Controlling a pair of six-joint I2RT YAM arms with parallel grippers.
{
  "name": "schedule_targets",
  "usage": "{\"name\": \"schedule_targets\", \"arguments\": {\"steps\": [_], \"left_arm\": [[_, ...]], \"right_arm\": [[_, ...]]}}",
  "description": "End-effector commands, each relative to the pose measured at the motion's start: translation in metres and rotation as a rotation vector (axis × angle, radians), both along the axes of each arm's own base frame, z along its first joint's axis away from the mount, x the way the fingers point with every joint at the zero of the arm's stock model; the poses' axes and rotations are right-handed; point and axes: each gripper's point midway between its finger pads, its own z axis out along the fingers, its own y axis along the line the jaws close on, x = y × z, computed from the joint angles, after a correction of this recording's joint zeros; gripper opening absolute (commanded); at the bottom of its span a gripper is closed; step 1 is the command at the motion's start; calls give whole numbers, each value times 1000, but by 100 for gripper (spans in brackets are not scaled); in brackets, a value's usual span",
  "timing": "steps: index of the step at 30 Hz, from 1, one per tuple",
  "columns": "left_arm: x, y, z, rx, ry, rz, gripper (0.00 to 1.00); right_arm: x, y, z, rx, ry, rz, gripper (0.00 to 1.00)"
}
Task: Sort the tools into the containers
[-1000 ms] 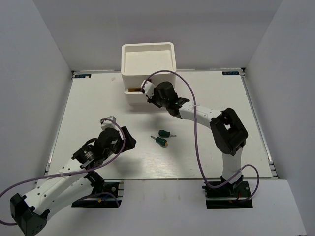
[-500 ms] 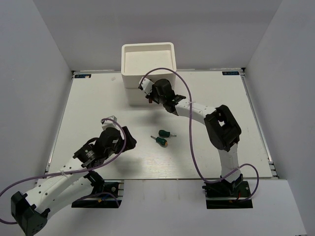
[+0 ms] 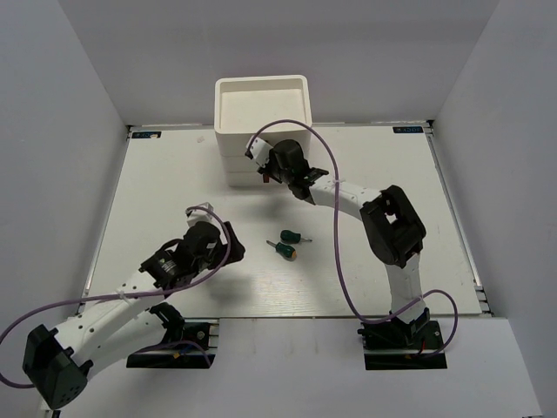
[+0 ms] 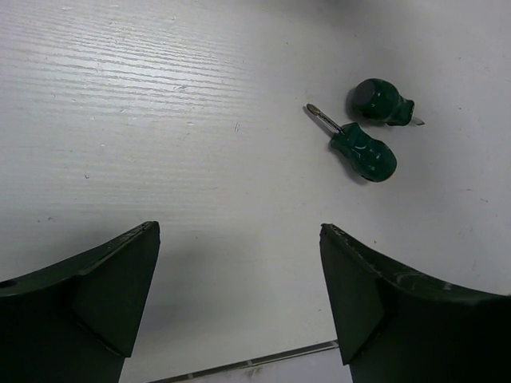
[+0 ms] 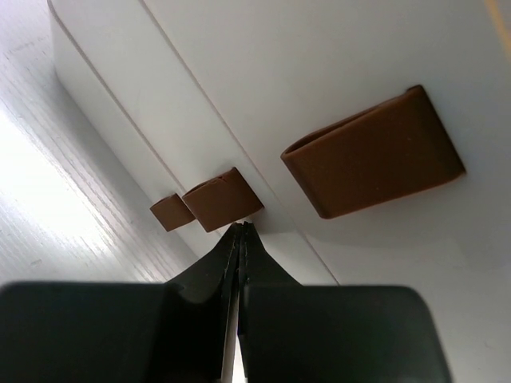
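Top external view: the white organizer sits at the far edge of the table, a bit left of centre, with its drawers pushed in as far as I can see. The right gripper is parked right at the organizer's front face. From the right wrist camera its fingertips are pressed tight together with nothing between them. They point at a brown handle on the front and sit right at its lower edge, but I honestly can't tell if they touch it. A bigger-looking brown handle is off to the right in that view, and a smaller brown bit is to the left.

Tools out on the table: a stubby green screwdriver and a second green screwdriver. They lie around the middle of the bare tabletop, well apart from the organizer. In the left wrist view they're just beside each other with tips pointing different ways, and I can't say if they touch. The left gripper hangs a little to their left in the top view. Its jaws are spread wide and hold nothing, with the dark fingers over plain tabletop.
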Motion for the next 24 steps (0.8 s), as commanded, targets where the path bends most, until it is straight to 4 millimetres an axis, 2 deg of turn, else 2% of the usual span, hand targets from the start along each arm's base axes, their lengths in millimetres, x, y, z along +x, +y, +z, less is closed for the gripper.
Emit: {"name": "schedule_targets", "arguments": {"steps": [1, 4, 6, 7, 8, 9, 10, 11, 12, 13, 14, 15, 16, 17, 18, 19, 20, 22, 23, 24], "left_arm": [[9, -10, 0, 5, -20, -33, 91], [21, -19, 4, 21, -56, -64, 82], [35, -20, 3, 55, -94, -55, 73], [41, -23, 8, 56, -118, -51, 62], [51, -27, 16, 42, -166, -44, 57], [59, -25, 11, 72, -177, -24, 51], [66, -27, 16, 79, -202, -16, 38], [74, -30, 20, 69, -231, 2, 33], [81, -28, 23, 90, -256, 19, 29], [89, -31, 16, 115, -253, 21, 23], [101, -32, 24, 105, -282, 51, 22], [106, -33, 22, 124, -285, 55, 21], [112, -35, 11, 162, -269, 52, 19], [118, -38, 9, 175, -279, 52, 19], [131, -44, 18, 166, -326, 65, 21], [135, -48, 14, 163, -330, 66, 27], [146, -51, 21, 166, -360, 92, 59], [161, -60, 3, 192, -344, 99, 81], [175, -70, 13, 183, -362, 111, 91], [182, -76, -8, 221, -322, 101, 91]], "right_arm": [[28, -14, 33, 47, -116, -79, 0], [26, -14, 33, 74, -88, -84, 0], [9, -7, 41, 132, -1, -21, 0], [-2, -8, 40, 161, 62, -21, 0], [-16, -17, 47, 197, 119, -18, 0], [-30, -12, 48, 227, 168, 34, 5], [-42, -18, 35, 243, 242, 27, 10], [-55, -24, 36, 268, 277, 21, 18], [-62, -30, 45, 292, 283, 15, 27], [-73, -38, 40, 309, 326, -7, 46], [-78, -45, 37, 323, 355, -31, 50], [-81, -51, 33, 327, 381, -49, 53], [-88, -58, 26, 328, 436, -97, 53], [-91, -62, 26, 348, 466, -123, 50], [-93, -72, 27, 359, 486, -146, 47], [-95, -76, 26, 380, 511, -164, 42], [-98, -78, 26, 388, 522, -164, 42], [-104, -93, 29, 419, 539, -202, 42], [-106, -101, 25, 418, 547, -217, 42], [-107, -110, 24, 421, 542, -234, 42]]}}
